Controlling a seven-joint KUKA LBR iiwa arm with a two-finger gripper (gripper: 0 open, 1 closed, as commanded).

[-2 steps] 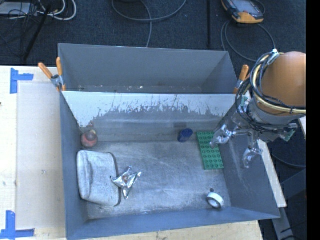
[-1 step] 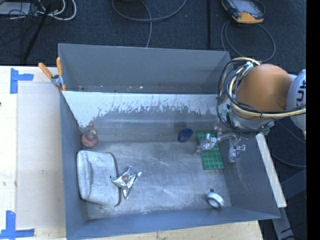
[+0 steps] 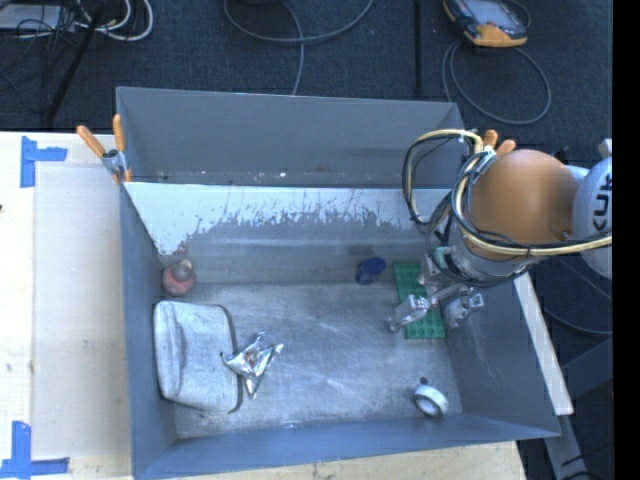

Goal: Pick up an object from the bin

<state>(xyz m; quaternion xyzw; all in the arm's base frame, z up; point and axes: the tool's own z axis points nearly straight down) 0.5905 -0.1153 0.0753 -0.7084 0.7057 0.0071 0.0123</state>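
Green flat plate [image 3: 407, 280], right of centre in the frame, lies on the floor of the bin [image 3: 300, 158], just under the gripper [image 3: 435, 311], whose fingers look spread apart astride it, clamping nothing. It is probably light, stiff and thin, so its edges offer the best hold. One each: blue lump [image 3: 371, 269], reddish ball [image 3: 179, 278], grey pad [image 3: 190, 353], silvery crumpled piece [image 3: 252, 358], white ring [image 3: 431, 401].
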